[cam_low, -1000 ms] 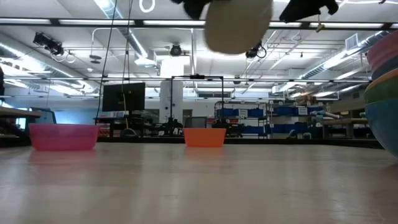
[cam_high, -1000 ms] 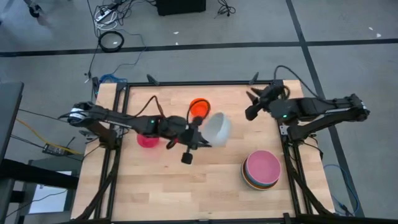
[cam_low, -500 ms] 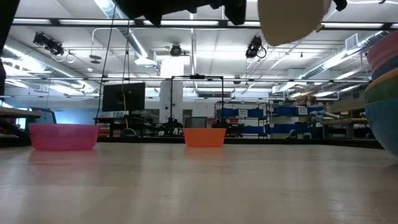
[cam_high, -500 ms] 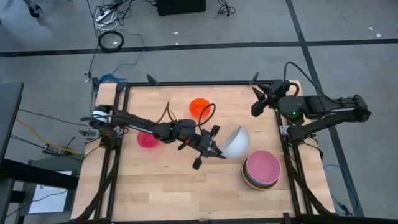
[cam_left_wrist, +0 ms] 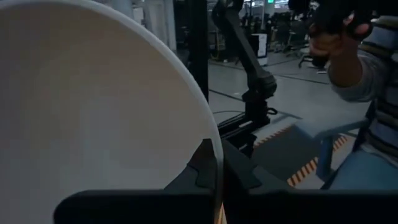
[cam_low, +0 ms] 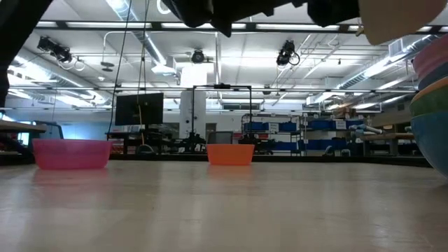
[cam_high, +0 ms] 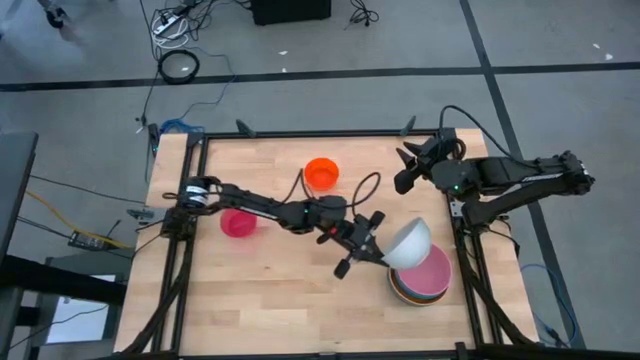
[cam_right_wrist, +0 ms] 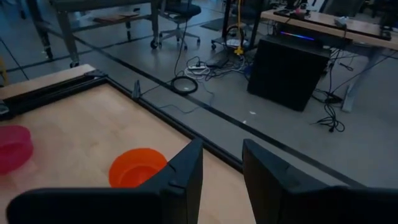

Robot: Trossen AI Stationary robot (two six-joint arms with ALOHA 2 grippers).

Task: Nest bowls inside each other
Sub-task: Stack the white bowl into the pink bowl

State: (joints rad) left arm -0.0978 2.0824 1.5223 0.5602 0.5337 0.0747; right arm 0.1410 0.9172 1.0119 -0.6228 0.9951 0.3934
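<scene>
A white bowl (cam_high: 410,243) hangs tipped on its side over the left part of a stack of bowls (cam_high: 428,278) with a pink one on top, at the table's near right. My left gripper (cam_high: 384,252) reaches in from the table's left, shut on this white bowl. A small pink bowl (cam_high: 238,223) rests on its base at the left. An orange bowl (cam_high: 321,173) rests on its base at the far middle. My right gripper (cam_high: 404,176) hovers open above the far right corner, with nothing between its fingers (cam_right_wrist: 184,169). My left gripper pinches the white bowl's rim (cam_left_wrist: 214,144) between its two fingers, one finger (cam_left_wrist: 200,174) on each side of the wall. The fingers come in about level from the table's left. The bowl is lifted clear, tilted on its side above the stack.
Black frame rails (cam_high: 300,135) run along the table's edges. Bare wood lies in the near left and middle (cam_high: 280,300). In the low view the stack (cam_low: 430,105) stands at the right edge, and the white bowl's underside (cam_low: 399,17) shows at the top.
My left gripper has carried the white bowl from beside the orange bowl toward the table's right and near edges, ending over the stack. The arm has stretched out and the wrist has turned, and the bowl has stayed lifted and tipped.
</scene>
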